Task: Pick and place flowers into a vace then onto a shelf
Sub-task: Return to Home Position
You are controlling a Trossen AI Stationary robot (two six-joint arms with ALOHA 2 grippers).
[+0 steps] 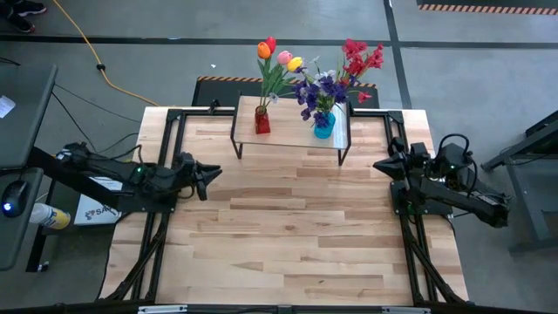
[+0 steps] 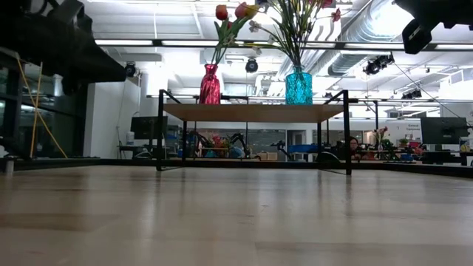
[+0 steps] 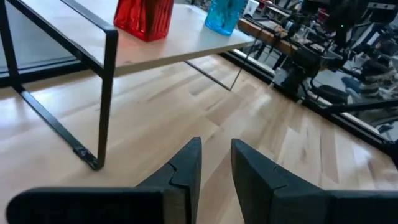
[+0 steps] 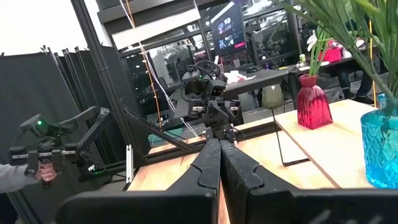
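**Flowers on the shelf: what a careless retreat could undo**

Flowers (image 1: 305, 70) stand in two vases on the shelf (image 1: 292, 135). The tulips are in the red vase (image 1: 261, 120) and the purple, white and red sprays are in the blue vase (image 1: 323, 127). Both vases are ahead of the claws and well apart from either.

The left gripper (image 1: 209, 179) is held well above the table (image 1: 288, 235), its fingers narrowly parted and holding nothing. The shelf's black leg (image 3: 107, 93) rises ahead of it. The right gripper (image 1: 380, 164) has its fingers pressed together, also empty. It points across the table, with the blue vase ahead and off to one side.

The placing looks done, so the main danger is probably the retreat itself. If the left claw swings forward instead of pulling back, it could catch that thin leg and jolt the board. The stems are tall and spreading, so the vases likely sit top-heavy. A knock could topple one, most likely the blue vase, which stands nearer the shelf's end on the right claw's side.
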